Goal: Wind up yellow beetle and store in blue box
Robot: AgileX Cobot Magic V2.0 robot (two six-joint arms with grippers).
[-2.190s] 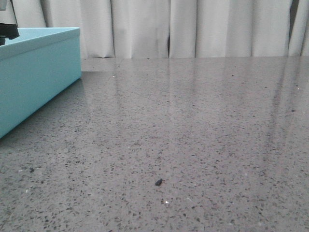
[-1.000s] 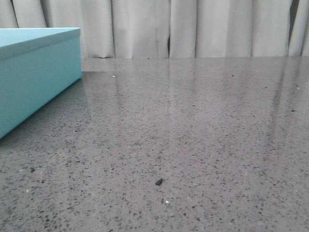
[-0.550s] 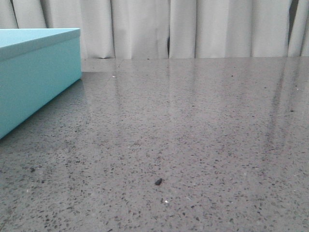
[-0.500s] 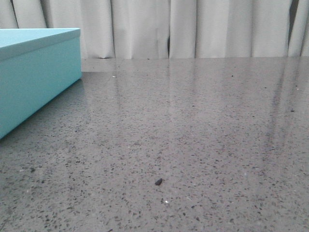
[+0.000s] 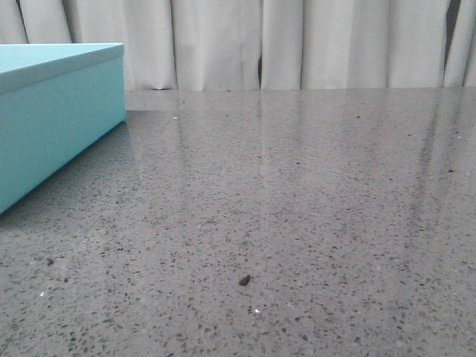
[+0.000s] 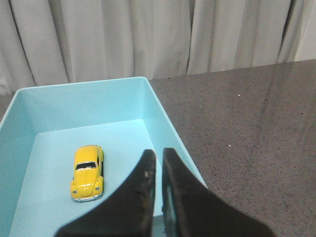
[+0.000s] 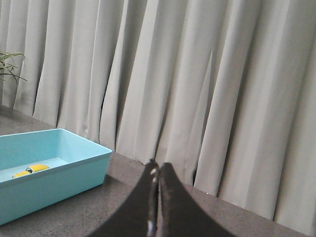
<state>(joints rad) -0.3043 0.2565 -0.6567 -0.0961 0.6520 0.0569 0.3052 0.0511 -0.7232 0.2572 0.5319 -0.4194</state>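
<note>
The yellow beetle (image 6: 88, 173) stands on its wheels on the floor of the open blue box (image 6: 165, 116), no lid on it. My left gripper (image 6: 158, 152) is above the box's near right corner, apart from the car, fingers nearly together and empty. In the right wrist view the box (image 7: 59, 177) is off to the side with the beetle (image 7: 30, 170) just showing inside. My right gripper (image 7: 158, 166) is shut and empty, above the table away from the box. The front view shows only the box's side (image 5: 59, 119) at the left, no grippers.
Grey speckled table (image 5: 297, 193) with white curtains (image 5: 297, 44) behind it. A small dark speck (image 5: 244, 280) lies near the table's front. Green plant leaves (image 7: 7, 66) show beyond the box in the right wrist view.
A dark part of the left gripper showed over the box at the front view's upper left 2.2 s ago; it has left that view. Nothing else moved.
</note>
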